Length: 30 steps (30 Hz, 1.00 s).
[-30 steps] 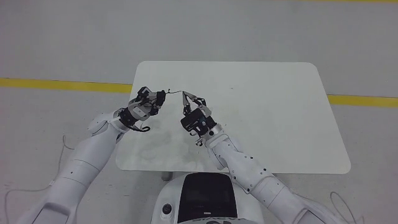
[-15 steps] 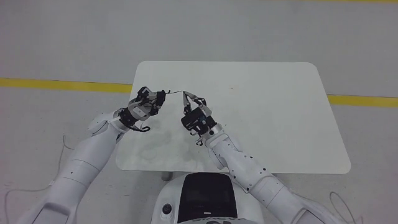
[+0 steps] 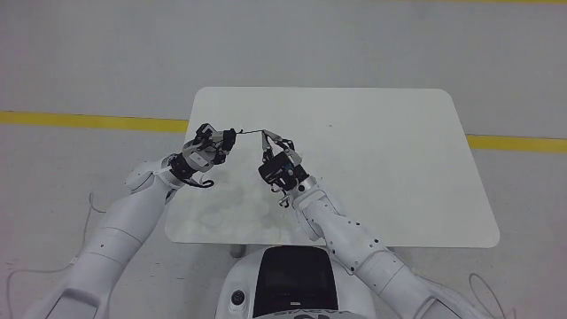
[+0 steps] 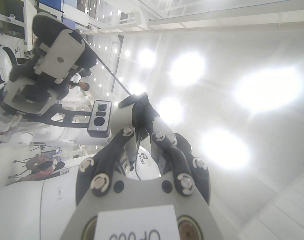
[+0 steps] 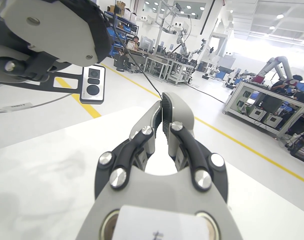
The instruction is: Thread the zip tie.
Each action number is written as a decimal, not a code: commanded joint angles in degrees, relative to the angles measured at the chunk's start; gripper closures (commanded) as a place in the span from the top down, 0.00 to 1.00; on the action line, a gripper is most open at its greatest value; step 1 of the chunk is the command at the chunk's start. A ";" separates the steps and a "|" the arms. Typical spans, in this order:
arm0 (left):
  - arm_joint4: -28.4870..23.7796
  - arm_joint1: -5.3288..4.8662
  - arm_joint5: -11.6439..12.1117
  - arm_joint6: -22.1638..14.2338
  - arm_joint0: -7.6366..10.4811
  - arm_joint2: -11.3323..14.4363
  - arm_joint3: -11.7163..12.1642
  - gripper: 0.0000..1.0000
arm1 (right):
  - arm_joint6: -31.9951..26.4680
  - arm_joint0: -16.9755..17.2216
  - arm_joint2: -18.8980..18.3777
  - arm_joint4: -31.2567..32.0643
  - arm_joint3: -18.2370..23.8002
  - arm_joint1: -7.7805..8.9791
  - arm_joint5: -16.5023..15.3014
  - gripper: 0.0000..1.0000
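Note:
A thin black zip tie (image 3: 250, 131) stretches between my two grippers above the left part of the white table (image 3: 372, 159). My left gripper (image 3: 230, 135) is shut on one end of it. In the left wrist view the strap (image 4: 114, 76) runs from my left gripper (image 4: 140, 99) up to the other arm's black-padded fingers (image 4: 84, 51). My right gripper (image 3: 266, 138) is shut on the other end. In the right wrist view its ribbed pads (image 5: 166, 106) pinch the strap (image 5: 139, 68) right at my right gripper (image 5: 162, 101).
The table's near left corner (image 3: 182, 230) lies just right of the left arm. Yellow floor lines (image 3: 89, 122) run past the table. Workbenches and other robot arms (image 5: 181, 38) stand far off in the hall.
My right gripper has edged slightly away from my left gripper, and the strap between the grippers looks a little straighter. The left arm has stayed put.

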State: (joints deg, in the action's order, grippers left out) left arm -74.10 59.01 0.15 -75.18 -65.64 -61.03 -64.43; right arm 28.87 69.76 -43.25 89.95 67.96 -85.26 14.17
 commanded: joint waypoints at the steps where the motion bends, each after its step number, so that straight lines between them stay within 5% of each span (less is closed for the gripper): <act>1: 0.00 0.00 0.00 0.00 0.00 0.00 0.00 0.00 | -0.03 -0.02 -0.03 0.00 -0.09 -0.05 -0.05 0.00; 30: 0.00 0.00 0.00 0.00 0.00 0.00 0.00 0.00 | -0.50 -0.12 -0.69 0.00 -1.45 -0.75 -0.68 0.00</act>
State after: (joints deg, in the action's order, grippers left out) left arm -74.10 59.01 0.15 -75.18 -65.64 -61.03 -64.43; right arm 28.35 69.63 -43.89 89.95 66.56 -85.99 13.59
